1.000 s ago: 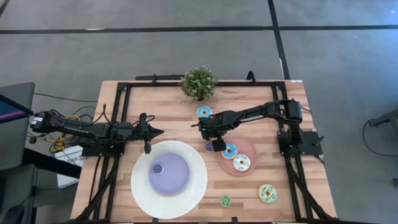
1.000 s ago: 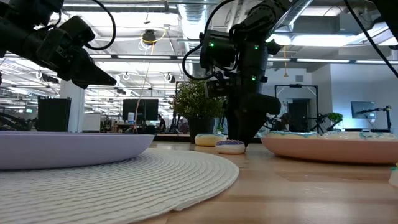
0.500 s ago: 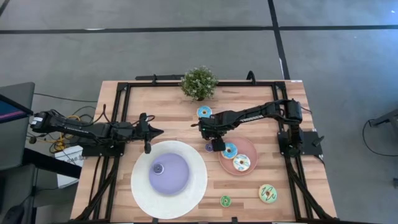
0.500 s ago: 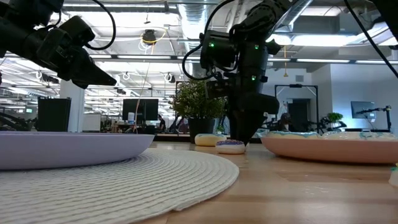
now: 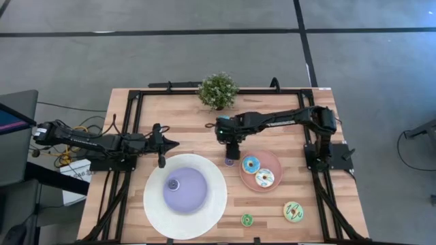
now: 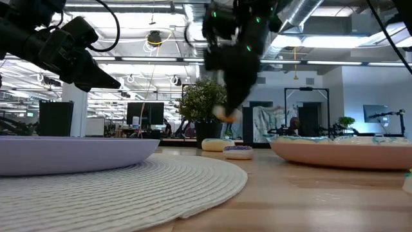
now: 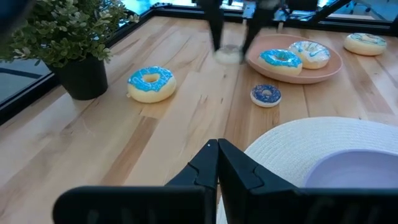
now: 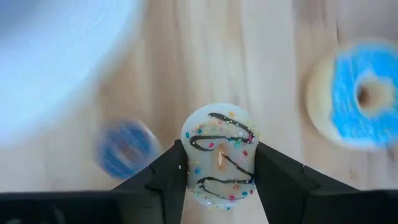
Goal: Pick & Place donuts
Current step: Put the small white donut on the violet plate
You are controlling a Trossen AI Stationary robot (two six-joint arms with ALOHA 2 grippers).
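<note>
Donuts lie scattered across the table (image 5: 184, 116), and one of them is in the air. The right tool (image 8: 219, 163) clamps a tiny white-iced donut (image 8: 219, 155) with dark squiggles and sprinkles between its two fingers, squeezing it by the sides so the icing faces the wrist camera. In the high view that tool (image 5: 232, 146) sits just right of centre, beside the pink plate (image 5: 274, 163); in the low view it hangs well clear of the wood (image 6: 225, 109), lifted probably so the load passes over the other pieces without knocking them.

Below it a tiny purple-blue donut (image 5: 229, 161) rests on bare wood, just beside the pink plate's left edge. That plate carries a blue-iced donut (image 5: 251, 164) and a white-and-blue donut (image 5: 264, 178), side by side, which suggests it serves as one collecting place. Another blue-iced donut (image 7: 151, 83) sits near the potted plant (image 5: 218, 90) at upper centre. A small green donut (image 5: 246, 219) and a larger green-and-white donut (image 5: 293, 211) wait at lower right.

The left tool (image 7: 216, 163) hovers with its fingers pressed together and empty, at the upper-left rim of the large white placemat (image 5: 153, 204), evidently parked out of the way.
</note>
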